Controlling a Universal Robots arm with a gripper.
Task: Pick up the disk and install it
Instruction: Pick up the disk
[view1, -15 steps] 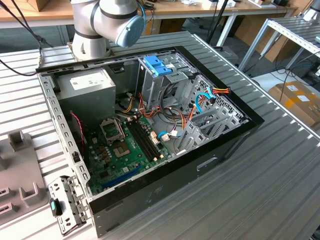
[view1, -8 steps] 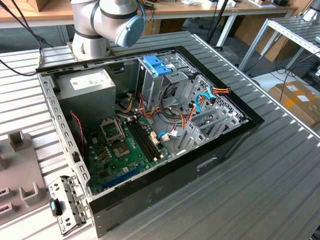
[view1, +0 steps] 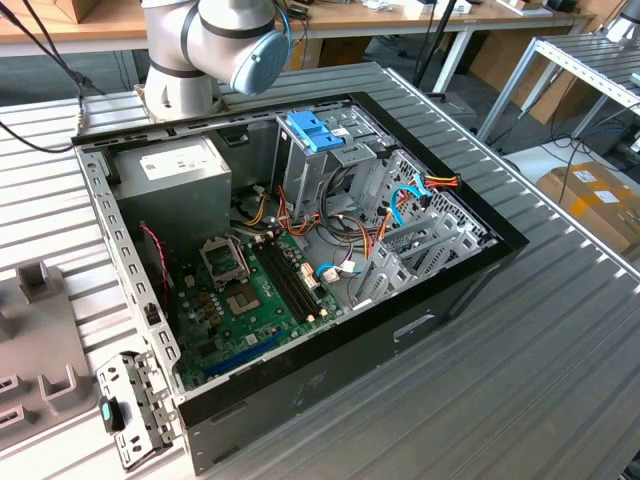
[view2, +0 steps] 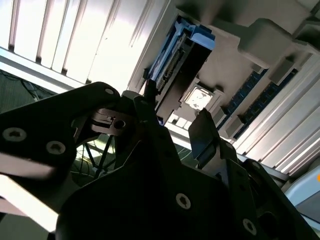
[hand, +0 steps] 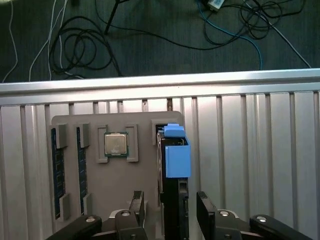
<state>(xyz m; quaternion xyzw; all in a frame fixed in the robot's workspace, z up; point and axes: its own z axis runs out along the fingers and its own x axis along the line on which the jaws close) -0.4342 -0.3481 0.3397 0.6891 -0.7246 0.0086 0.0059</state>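
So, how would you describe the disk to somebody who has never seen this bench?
In the first wrist view, a grey fixture plate lies on the ribbed aluminium table. The disk stands on edge in its slot beside the processor chip, between the open jaws of the gripper. Unlike the flat chip and the thin memory sticks, it wears a blue plastic rail.

Bright even light, soft shadows.

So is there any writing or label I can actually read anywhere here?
No text can be read.
White sticker on the grey box: print too small.
Chip on the grey tray: markings too small.
Cardboard box: labels too small.
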